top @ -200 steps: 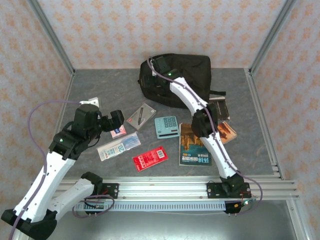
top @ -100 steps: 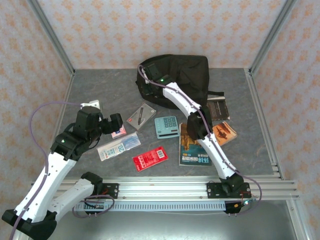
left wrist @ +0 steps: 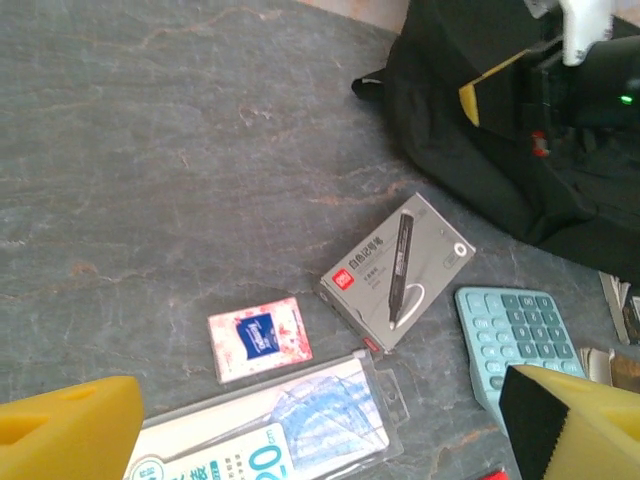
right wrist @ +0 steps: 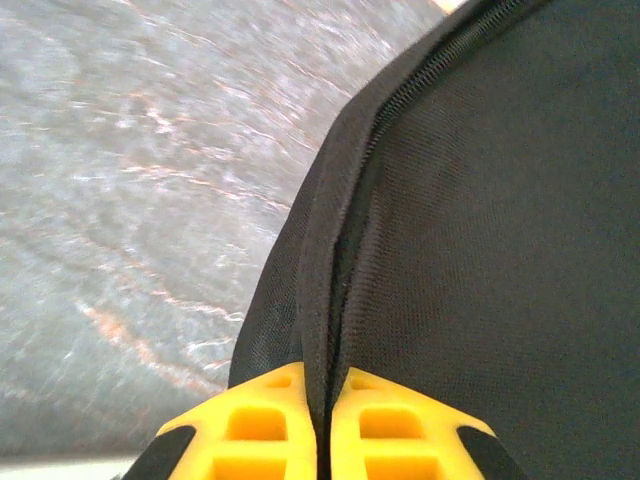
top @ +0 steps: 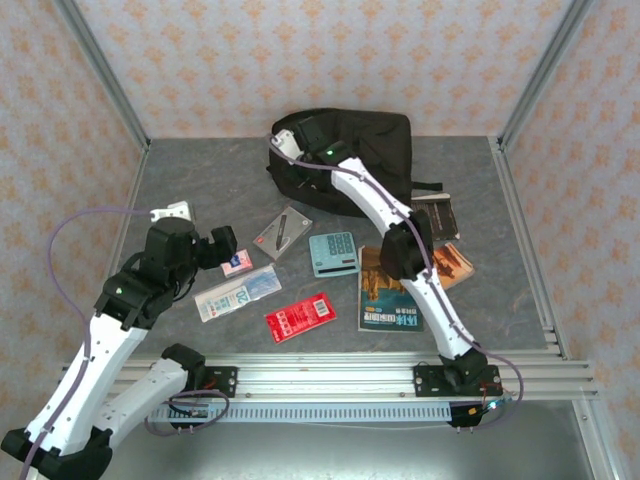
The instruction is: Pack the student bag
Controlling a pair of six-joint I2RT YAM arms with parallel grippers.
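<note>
One step is being worked: the student bag (top: 380, 150), lying at the far middle of the table (top: 200, 180), is being pinched along its zipper seam (right wrist: 340, 250) by the right gripper (right wrist: 322, 400), jaws clamped on the fabric. The bag is probably being readied for opening next. The left gripper (top: 228, 247) is being held wide open over a small card (left wrist: 258, 337). A pen box (top: 283, 232), calculator (top: 333, 253), ruler pack (top: 237, 293) and book (top: 388, 290) are lying unpacked.

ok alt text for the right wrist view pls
The right gripper is shut on a fold of the black student bag, pinched just beside its zipper. Grey marbled table lies to the left.
</note>
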